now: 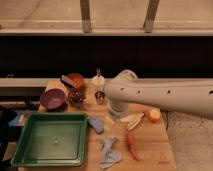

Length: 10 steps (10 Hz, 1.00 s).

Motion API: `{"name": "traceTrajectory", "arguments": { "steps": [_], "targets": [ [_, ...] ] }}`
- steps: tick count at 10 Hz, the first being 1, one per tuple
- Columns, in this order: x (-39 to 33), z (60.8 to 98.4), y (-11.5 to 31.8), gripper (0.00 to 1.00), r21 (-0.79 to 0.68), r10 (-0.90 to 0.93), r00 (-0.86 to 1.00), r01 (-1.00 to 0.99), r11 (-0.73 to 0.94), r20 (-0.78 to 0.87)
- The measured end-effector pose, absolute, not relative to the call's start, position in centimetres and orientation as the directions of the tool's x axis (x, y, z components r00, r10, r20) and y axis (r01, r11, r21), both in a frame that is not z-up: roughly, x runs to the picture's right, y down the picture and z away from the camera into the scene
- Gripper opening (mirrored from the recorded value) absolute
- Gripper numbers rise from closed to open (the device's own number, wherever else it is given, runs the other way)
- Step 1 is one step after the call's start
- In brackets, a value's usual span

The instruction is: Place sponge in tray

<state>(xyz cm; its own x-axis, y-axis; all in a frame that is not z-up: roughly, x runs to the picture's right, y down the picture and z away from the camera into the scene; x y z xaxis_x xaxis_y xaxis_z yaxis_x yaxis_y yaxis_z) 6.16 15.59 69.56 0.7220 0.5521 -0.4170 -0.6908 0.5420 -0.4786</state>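
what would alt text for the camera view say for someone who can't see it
A white robot arm reaches from the right across a wooden table, its gripper down close beside a blue sponge lying next to a green tray. A purple bowl, fruit and a crumpled cloth sit around them.

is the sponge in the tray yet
Out: the sponge lies on the table right of the tray; the gripper hangs just beyond it.
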Motion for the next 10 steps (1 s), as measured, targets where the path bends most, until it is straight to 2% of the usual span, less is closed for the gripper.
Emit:
{"name": "traceTrajectory", "arguments": {
  "steps": [2, 7, 10],
  "targets": [
    [5.1, 70.8, 16.4, 0.80, -0.499, 0.550, 0.731, -0.680, 0.538, -0.404],
    [-2.7, 76.1, 17.6, 0.80, -0.556, 0.534, 0.788, -0.604, 0.572, -0.306],
    [-3.7, 78.4, 19.0, 0.80, -0.560, 0.530, 0.800, -0.586, 0.586, -0.281]
  ]
}}
